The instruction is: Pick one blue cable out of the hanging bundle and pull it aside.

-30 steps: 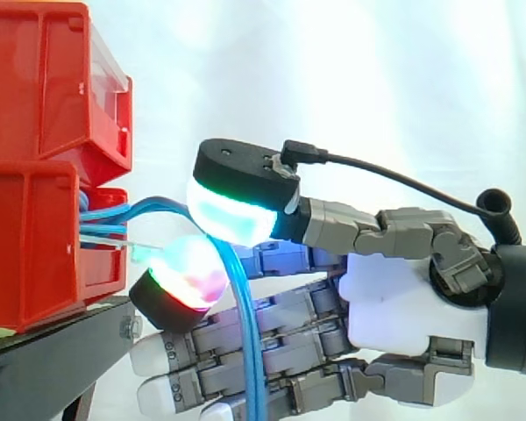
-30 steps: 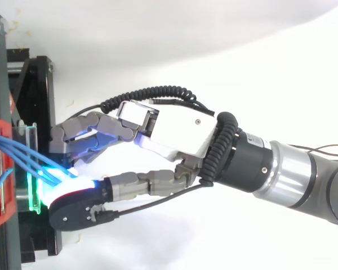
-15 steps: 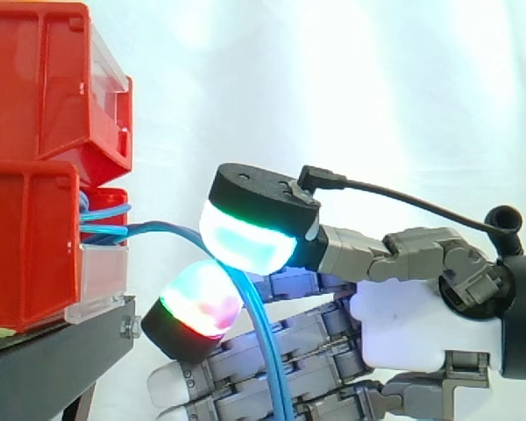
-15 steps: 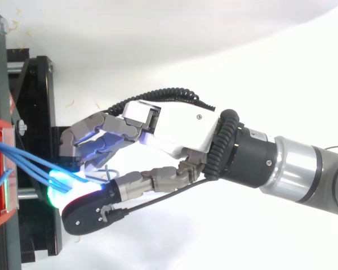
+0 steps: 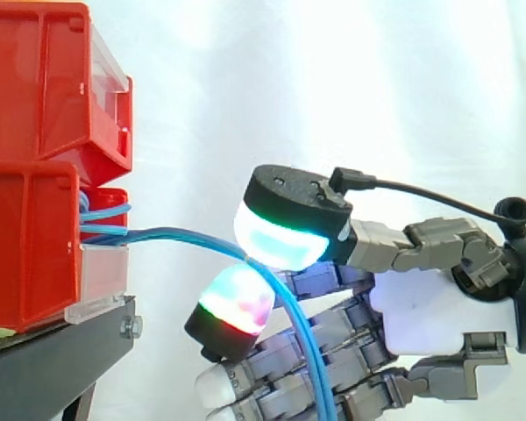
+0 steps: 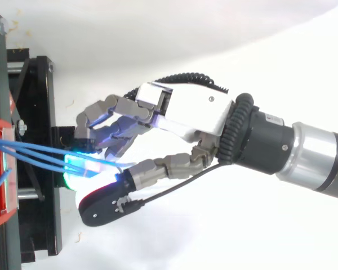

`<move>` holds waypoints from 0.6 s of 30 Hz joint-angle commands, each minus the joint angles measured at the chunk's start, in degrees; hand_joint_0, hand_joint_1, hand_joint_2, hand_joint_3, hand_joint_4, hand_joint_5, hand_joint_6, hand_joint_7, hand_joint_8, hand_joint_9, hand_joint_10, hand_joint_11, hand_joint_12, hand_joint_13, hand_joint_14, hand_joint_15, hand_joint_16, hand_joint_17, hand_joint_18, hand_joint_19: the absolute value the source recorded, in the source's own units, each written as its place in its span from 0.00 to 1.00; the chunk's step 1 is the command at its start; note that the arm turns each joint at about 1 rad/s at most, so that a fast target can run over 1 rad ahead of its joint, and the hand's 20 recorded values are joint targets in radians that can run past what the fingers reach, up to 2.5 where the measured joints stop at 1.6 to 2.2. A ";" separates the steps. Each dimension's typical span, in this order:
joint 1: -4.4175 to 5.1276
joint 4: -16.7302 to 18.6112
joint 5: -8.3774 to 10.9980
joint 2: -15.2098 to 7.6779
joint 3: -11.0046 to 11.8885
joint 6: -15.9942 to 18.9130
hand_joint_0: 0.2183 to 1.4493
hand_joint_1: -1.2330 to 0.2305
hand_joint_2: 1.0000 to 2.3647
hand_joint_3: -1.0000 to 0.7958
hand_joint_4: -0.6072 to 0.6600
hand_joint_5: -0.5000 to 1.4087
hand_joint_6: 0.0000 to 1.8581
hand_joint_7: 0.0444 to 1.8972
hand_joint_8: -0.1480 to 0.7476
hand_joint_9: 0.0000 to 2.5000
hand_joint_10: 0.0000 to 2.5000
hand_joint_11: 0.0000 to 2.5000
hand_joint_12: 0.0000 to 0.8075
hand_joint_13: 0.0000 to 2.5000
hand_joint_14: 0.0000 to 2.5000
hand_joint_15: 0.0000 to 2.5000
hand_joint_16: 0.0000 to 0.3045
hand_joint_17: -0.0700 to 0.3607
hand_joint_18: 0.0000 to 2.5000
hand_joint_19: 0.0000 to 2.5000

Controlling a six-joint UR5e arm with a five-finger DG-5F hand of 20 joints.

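Pinching blue cable [image 5: 175, 237] between two glowing pads [image 5: 280, 239] of robot hand [image 5: 421, 307]: thumb pad on top, one finger pad underneath, clamped on the strand. Other fingers half-curled below, holding nothing.

Cable path in side view:
- Exits front of lower red bin [image 5: 26, 246].
- Spans roughly level, clear of black stand [image 5: 53, 351], to the pinch.
- Drops past the fingers toward the bottom edge.
- Sits well out to the right of the remaining bundle [image 5: 101, 213], bunched at the bin front.

Judging this as mid-pull, with separation partly done.

Risks from here:
- Seeing more than one blue line converging on the pinch from above. Cannot tell a single strand from several in the clamp. Dragging several along defeats the "one cable" goal.
- Thin, slick cable on rounded pads. Likely to slip out under a sharper pull or a looser pinch.
- Run back to the bin bows upward, still slack. Pulling harder could load the anchor point or tug the bin on the stand.
- Clear plate [image 5: 101, 281] at the bin front lies just under the run. Dropping the pull line could snag the cable on its edge.

Suggest pulling sideways slowly, holding pinch force and staying level.
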 commanded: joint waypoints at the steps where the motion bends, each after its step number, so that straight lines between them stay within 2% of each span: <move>1: -0.39 -1.64 -0.09 0.66 0.00 -0.12 0.16 0.37 0.00 0.28 0.71 0.17 0.48 0.49 0.58 0.35 0.00 0.19 0.50 0.30 0.00 0.12 0.21 0.49 0.36 0.16; 4: -0.65 -2.17 -0.35 0.92 0.00 -0.30 0.16 0.43 0.00 0.28 0.71 0.17 0.48 0.50 0.59 0.35 0.00 0.18 0.51 0.30 0.00 0.12 0.21 0.49 0.36 0.16; 5: -0.65 -2.17 -0.26 0.92 0.00 -0.39 0.19 0.51 0.00 0.28 0.69 0.17 0.48 0.52 0.58 0.35 0.00 0.18 0.49 0.29 0.00 0.12 0.20 0.48 0.35 0.17; 7: -0.65 -2.17 -0.26 0.92 0.17 -0.56 0.25 0.54 0.00 0.28 0.68 0.18 0.47 0.56 0.55 0.35 0.00 0.18 0.46 0.29 0.00 0.13 0.18 0.45 0.33 0.18; 8: -0.65 -2.17 -0.35 0.92 0.17 -0.56 0.29 0.55 0.00 0.28 0.67 0.18 0.47 0.57 0.54 0.35 0.00 0.18 0.45 0.28 0.00 0.13 0.17 0.44 0.32 0.19; 13: -0.65 -2.17 -0.26 0.92 0.35 -0.56 0.29 0.49 0.01 0.40 0.67 0.17 0.47 0.57 0.54 0.33 0.00 0.18 0.45 0.28 0.01 0.14 0.18 0.44 0.32 0.19; 18: -0.83 -2.61 -0.26 1.01 0.79 -0.65 0.29 0.43 0.01 0.44 0.67 0.17 0.48 0.56 0.54 0.32 0.00 0.19 0.45 0.28 0.00 0.14 0.18 0.45 0.32 0.19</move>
